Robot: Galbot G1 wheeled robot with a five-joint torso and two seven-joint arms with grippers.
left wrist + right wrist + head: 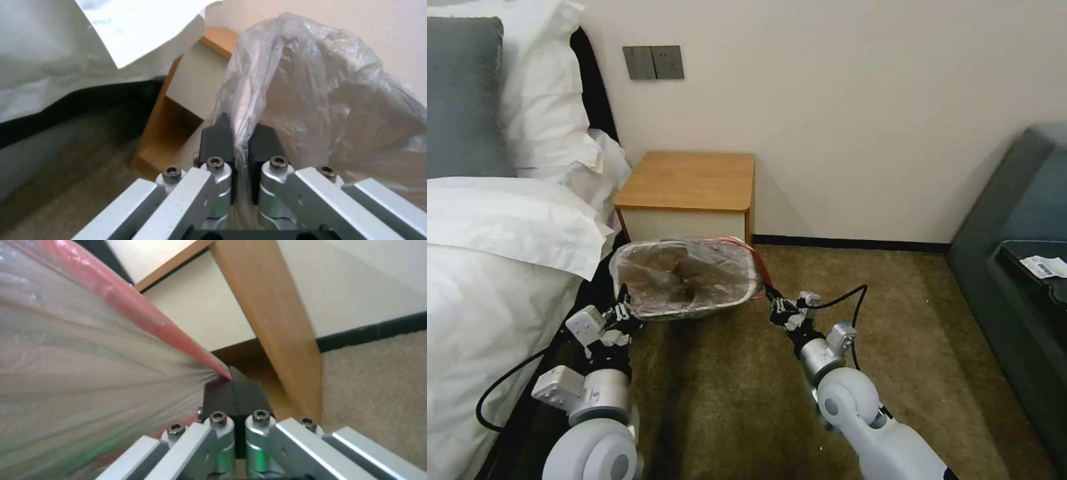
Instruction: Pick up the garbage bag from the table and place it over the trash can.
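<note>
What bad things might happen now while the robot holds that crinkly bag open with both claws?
The thin translucent grey plastic garbage bag is stretched tight between the left gripper and right gripper, so it might tear. Each pinches just a small bit of plastic, which might slip free. The bag hangs in front of the wooden nightstand, so it might snag.

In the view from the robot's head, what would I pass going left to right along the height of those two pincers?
White bed linen → left pincer → garbage bag stretched between them → right pincer → carpet → dark sofa.

garbage bag before table, bed left
</note>
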